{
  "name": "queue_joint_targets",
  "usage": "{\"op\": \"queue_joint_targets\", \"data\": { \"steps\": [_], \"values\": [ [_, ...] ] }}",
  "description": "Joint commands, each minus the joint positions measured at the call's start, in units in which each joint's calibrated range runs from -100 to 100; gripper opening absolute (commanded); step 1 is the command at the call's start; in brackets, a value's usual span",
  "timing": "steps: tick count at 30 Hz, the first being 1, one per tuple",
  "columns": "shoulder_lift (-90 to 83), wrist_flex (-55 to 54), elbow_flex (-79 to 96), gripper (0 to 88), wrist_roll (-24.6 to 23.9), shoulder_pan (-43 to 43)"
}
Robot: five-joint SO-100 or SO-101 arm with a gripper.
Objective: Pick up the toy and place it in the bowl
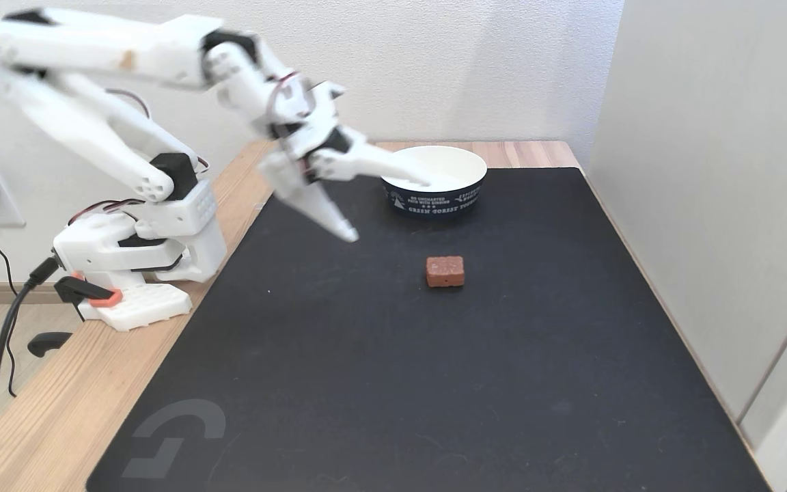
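Below my end effector (388, 210): black mat, bare beneath the fingertips.
End effector: mine, white, raised off the mat, fingers spread wide, nothing between them; edges blurred in the fixed view.
Upper finger (380, 167): tip overlaps the near-left rim of the bowl in the picture; whether it touches I cannot tell.
Lower finger (322, 208): points down and right toward the mat.
Toy (445, 271): reddish-brown block, lying flat on the mat below and right of my end effector, apart from it.
Bowl (465, 191): navy outside, white inside, upright, just right of my end effector, beyond the toy.
Mat (434, 376): covers most of the wooden worktop (45, 410).
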Motion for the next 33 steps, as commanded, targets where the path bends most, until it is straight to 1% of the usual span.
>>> {"op": "queue_joint_targets", "data": {
  "steps": [1,5,6,12,16,25,33],
  "values": [
    [19.25,2.57,-20.86,49.7,-0.42,-2.52],
    [29.00,10.03,-33.57,49.7,-0.42,-2.52],
    [34.17,14.09,-39.60,49.7,-0.42,-2.36],
    [51.01,28.15,-58.80,49.8,0.05,-2.11],
    [61.43,30.69,-68.27,49.8,0.10,-2.11],
    [72.69,30.69,-79.53,49.8,0.10,-1.94],
    [76.77,30.52,-80.61,49.7,0.10,-1.94]
  ]
}}
